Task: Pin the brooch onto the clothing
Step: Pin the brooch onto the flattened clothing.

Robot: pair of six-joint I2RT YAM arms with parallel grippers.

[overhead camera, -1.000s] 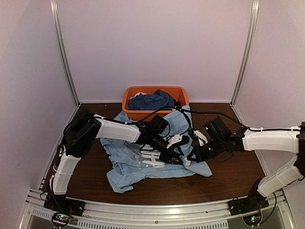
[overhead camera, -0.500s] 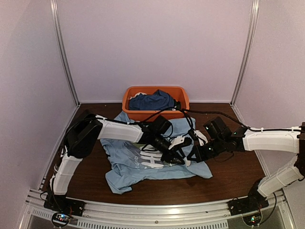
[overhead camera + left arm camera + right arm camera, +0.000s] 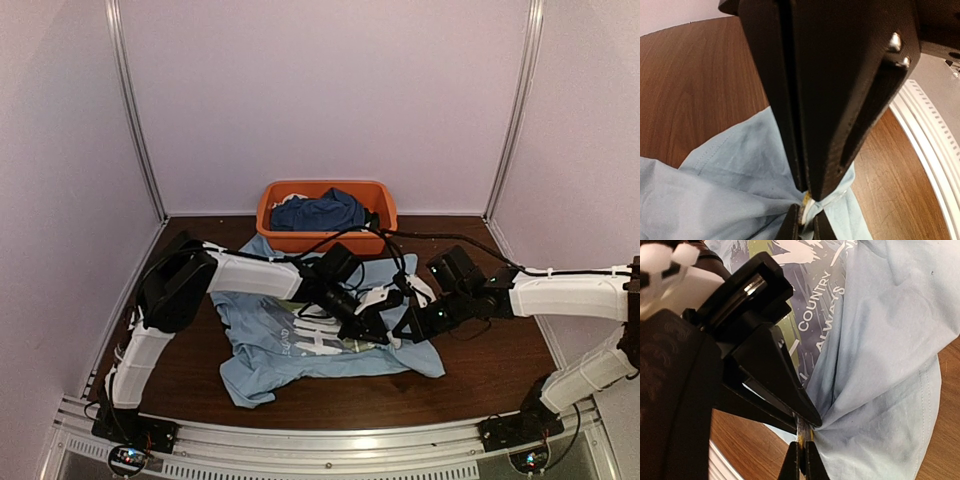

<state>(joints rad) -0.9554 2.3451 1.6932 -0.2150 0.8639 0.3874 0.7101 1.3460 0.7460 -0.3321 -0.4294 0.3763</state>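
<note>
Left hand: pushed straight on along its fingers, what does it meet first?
The brooch, a gold sliver at the left hand's tips, amid bunched shirt. Just beyond, the right hand points back at it. Contact is hard to judge.

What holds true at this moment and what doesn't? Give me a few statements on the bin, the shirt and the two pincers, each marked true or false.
1. The orange plastic bin at the back holds a dark blue garment. True.
2. The light blue printed T-shirt lies folded inside that bin. False: it lies rumpled on the brown wooden table in front of it.
3. The left pincer and the right pincer meet tip to tip at a bunched fold of the shirt. True.
4. The right pincer's jaws stand wide open. False: they are shut, with a thin gold-edged piece, apparently the small round metallic brooch, between them.
</note>
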